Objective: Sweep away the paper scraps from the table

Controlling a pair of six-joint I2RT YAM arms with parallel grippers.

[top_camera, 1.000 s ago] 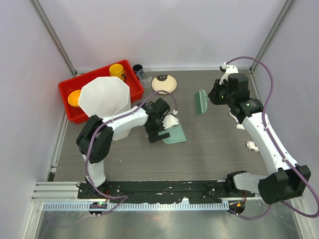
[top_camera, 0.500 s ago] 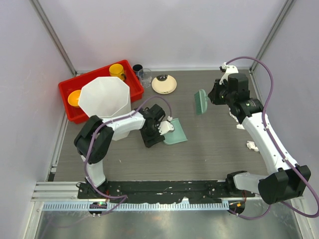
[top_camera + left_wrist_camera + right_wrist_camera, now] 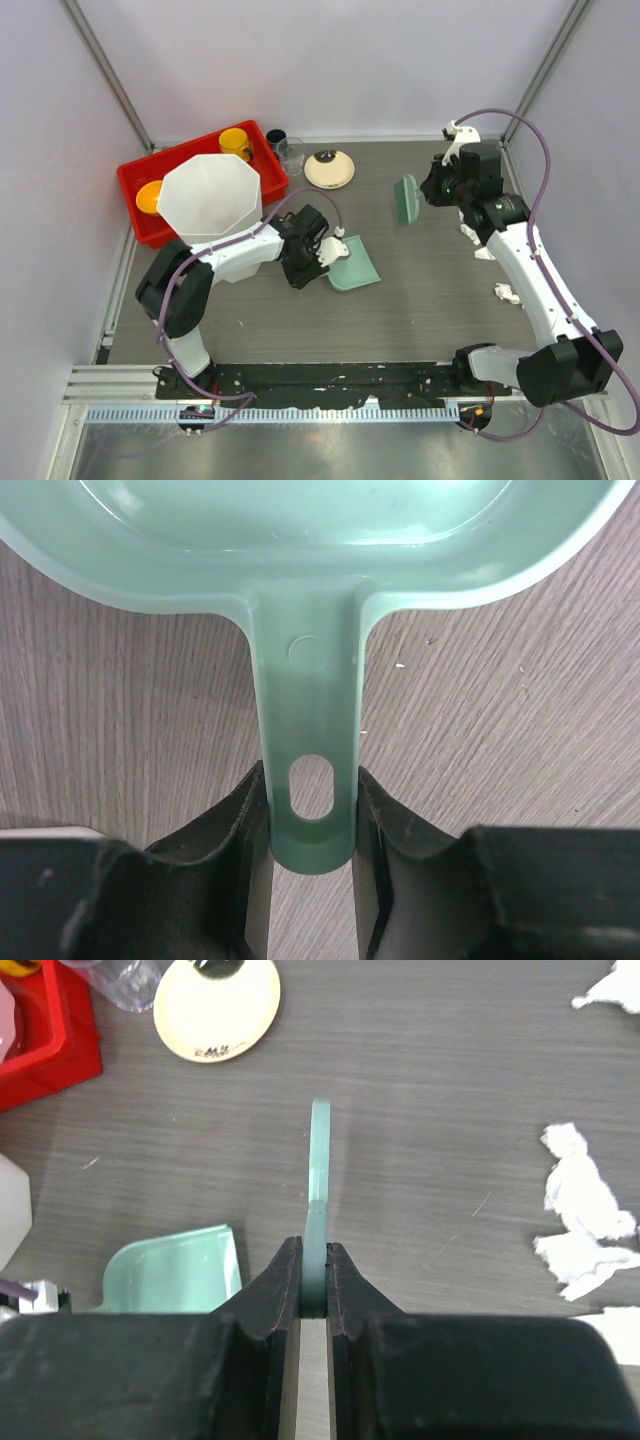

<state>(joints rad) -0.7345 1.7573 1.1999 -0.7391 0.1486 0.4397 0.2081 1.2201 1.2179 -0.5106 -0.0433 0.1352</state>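
Green plastic fills the grip on both sides. The left gripper [image 3: 310, 792] has its fingers [image 3: 238, 830] drawn in against either flank of the dustpan [image 3: 300, 540] handle, beside its hanging hole. Both seem to touch it, so I take the pan as held. It lies flat on the worktop [image 3: 420, 310], its handle running straight back into the fingers and its scoop spreading away from them.

The right gripper [image 3: 315, 1272] is clamped tight on the thin stem of the brush [image 3: 319, 1160], with no gap showing. The brush is seen edge-on, its long axis running straight out from the fingers above the worktop, near the far right.

Outward from there, the paper scraps [image 3: 585, 1210] lie to the right of the brush. They are a loose scatter of white wads on the right side of the worktop, beside the right arm's forearm in the top view and nearer the bases than the brush head. One more scrap [image 3: 610, 990] sits farther out.

The right arm is plainly the nearer one. The dustpan sits well apart from the scraps, left of centre, with its mouth apparently turned toward the right and slightly the far side. By my reading, the coming sweep has to drive the wads leftward across open worktop toward that mouth, or the pan must first slide right to meet them.
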